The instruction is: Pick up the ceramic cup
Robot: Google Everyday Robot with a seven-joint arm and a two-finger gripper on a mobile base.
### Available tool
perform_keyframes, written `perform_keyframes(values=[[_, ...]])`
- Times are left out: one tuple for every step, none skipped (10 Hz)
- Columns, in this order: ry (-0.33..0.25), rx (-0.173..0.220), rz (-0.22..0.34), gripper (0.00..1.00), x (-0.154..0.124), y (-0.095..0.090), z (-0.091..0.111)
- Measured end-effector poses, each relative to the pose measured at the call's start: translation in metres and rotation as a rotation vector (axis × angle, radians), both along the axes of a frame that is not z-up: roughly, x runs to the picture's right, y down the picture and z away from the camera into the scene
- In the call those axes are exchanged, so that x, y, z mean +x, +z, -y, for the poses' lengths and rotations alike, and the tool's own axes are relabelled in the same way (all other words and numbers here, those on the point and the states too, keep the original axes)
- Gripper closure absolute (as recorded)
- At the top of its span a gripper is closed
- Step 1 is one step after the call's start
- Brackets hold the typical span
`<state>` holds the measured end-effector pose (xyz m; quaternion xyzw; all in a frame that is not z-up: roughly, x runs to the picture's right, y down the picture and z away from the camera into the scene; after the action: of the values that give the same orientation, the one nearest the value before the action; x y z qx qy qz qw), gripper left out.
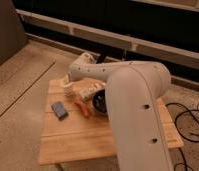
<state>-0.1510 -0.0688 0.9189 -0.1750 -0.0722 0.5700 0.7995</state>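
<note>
The ceramic cup [67, 90] is small, cream-white and ridged. It stands upright near the far left corner of the wooden table [78, 140]. My white arm reaches from the right across the table, and my gripper [67, 80] is near the top of the cup in the picture. I cannot tell whether it touches the cup.
A flat grey-blue block [59, 110] lies in front of the cup. An orange object [83, 108] lies to its right. A pale packet [88, 93] and the black bowl [99, 102] sit under my arm. Black cables [189, 125] lie on the floor at right.
</note>
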Motion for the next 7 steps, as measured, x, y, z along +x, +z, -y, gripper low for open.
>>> perform_keyframes(values=[[-0.004,0.002,-0.010,0.35,0.002,0.004,0.005],[-0.009,0.001,-0.017,0.35,0.001,0.009,0.011],[-0.010,-0.012,-0.014,0.35,-0.005,0.015,0.011],[-0.021,-0.037,-0.012,0.35,-0.014,0.023,0.006],[-0.035,-0.060,-0.012,0.35,-0.024,0.030,0.000],[-0.054,-0.093,-0.013,0.35,-0.035,0.039,-0.009],[-0.084,-0.140,-0.027,0.39,-0.040,0.050,-0.023]])
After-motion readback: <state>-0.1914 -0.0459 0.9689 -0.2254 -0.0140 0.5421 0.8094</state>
